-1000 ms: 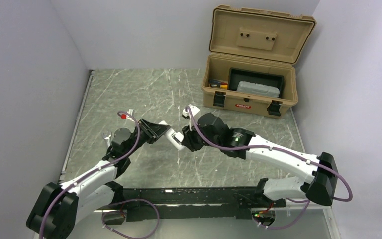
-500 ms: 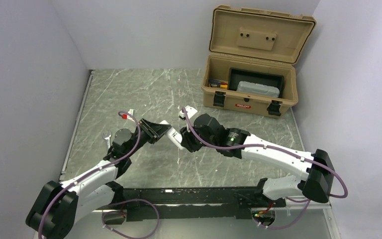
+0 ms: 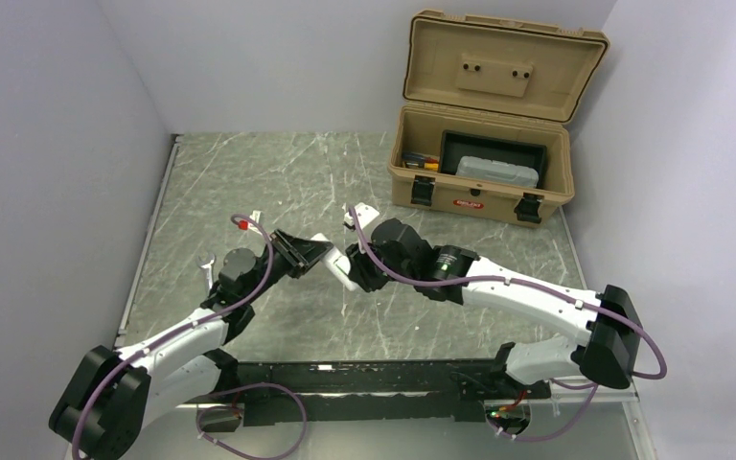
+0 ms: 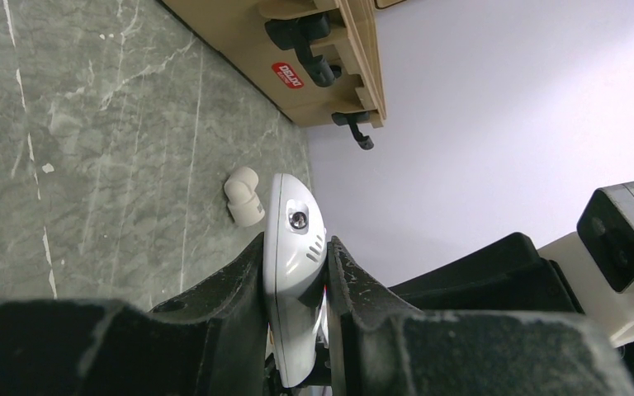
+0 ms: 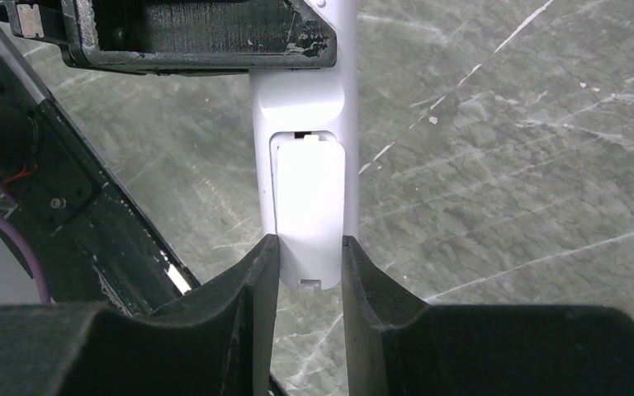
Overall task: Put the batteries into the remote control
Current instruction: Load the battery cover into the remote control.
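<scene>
We see the remote (image 3: 333, 264) held over the middle of the table (image 3: 249, 182), shared between the two arms. From above, its long axis runs on a slant. One end points up and left into the left gripper (image 3: 314, 251). The other end points down and right, nearer the bases, into the right gripper (image 3: 353, 271).

In the right wrist view the remote points straight away from the camera, in line with that gripper's fingers (image 5: 256, 272). Its plain back faces us, with the cover (image 5: 309, 190) not fully seated in its recess. The right jaws are narrow, one finger pressed against each long side edge at the near end. At the far end a black finger of the left gripper lies square across the long axis.

In the left wrist view the remote shows edge-on as a thin white sliver. The visible edge carries a small dark round spot and a few short slots. The left jaws are drawn close on it, clamping its two broad faces.

A small stubby white piece (image 4: 243, 196) lies on the table just beside the remote's tip in that view. They do not touch. At the far right of the table stands a tan case (image 3: 479, 192) with its lid raised.
</scene>
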You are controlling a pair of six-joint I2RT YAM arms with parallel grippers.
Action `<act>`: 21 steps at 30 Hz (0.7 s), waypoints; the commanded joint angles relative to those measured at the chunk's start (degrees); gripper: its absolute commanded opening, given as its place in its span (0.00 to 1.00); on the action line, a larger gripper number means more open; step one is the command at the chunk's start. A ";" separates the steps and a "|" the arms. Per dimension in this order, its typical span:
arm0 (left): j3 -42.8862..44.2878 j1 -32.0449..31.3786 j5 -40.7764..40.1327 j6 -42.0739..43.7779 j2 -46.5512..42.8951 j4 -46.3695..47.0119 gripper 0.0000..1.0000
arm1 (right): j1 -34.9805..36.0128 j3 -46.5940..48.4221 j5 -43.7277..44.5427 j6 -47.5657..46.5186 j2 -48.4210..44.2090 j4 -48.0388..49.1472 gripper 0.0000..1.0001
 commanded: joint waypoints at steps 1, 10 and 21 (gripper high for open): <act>2.11 -0.51 -0.42 -1.14 0.19 5.14 0.00 | 0.21 2.88 1.41 0.78 0.27 0.87 0.28; 2.09 -0.75 -0.47 -1.18 0.75 5.62 0.00 | 0.26 2.95 1.21 0.92 0.95 0.56 0.28; 2.28 -1.01 -0.24 -1.29 1.28 6.11 0.00 | 0.24 3.03 2.07 0.61 1.46 0.55 0.29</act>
